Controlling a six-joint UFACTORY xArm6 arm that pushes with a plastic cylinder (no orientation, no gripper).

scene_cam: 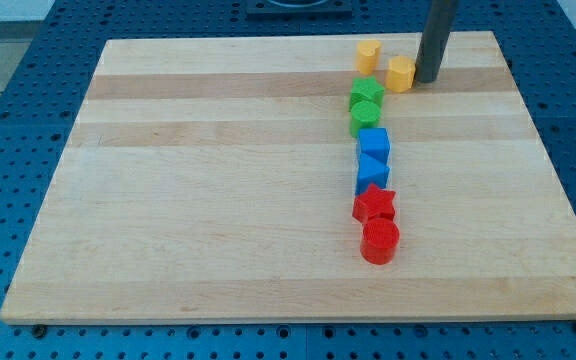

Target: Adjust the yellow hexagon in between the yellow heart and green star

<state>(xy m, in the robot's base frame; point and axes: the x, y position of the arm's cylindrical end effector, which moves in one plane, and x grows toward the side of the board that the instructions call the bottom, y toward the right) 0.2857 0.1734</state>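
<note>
In the camera view, my tip (428, 79) rests on the wooden board (218, 200) near its top right corner; the rod ends plainly, with no jaws to be apart or together. Just to the view's left of my tip, touching or nearly so, sits the yellow hexagon (401, 73). Further left and slightly toward the view's top is the yellow heart (368, 56), apart from the hexagon. Below and left of my tip lies the green star (367, 94), with a green cylinder (365, 118) touching its lower side. Continuing toward the view's bottom, well away from my tip, are a blue cube (374, 144), another blue block (372, 171), a red star (375, 204) and a red cylinder (380, 241).
</note>
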